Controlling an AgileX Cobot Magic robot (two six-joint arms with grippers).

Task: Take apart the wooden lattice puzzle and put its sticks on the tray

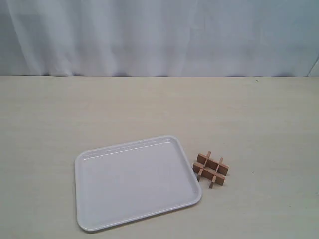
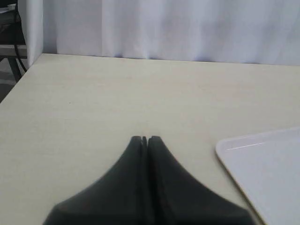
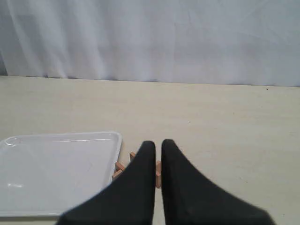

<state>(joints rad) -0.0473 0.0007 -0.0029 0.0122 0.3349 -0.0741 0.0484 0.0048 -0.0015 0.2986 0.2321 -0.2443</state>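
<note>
The puzzle (image 1: 211,169) sits whole just beside the tray (image 1: 129,184) on the surface; left gripper (image 2: 144,138) jaws pressed together, right gripper (image 3: 157,143) jaws a crack apart.

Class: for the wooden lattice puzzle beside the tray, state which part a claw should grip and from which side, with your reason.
Likely best: grip the wooden lattice puzzle by the jutting end of its outer stick, on the side away from the tray, coming from above. It lies flat on the table, so only the top is open, and the tray's rim crowds the other side.
</note>
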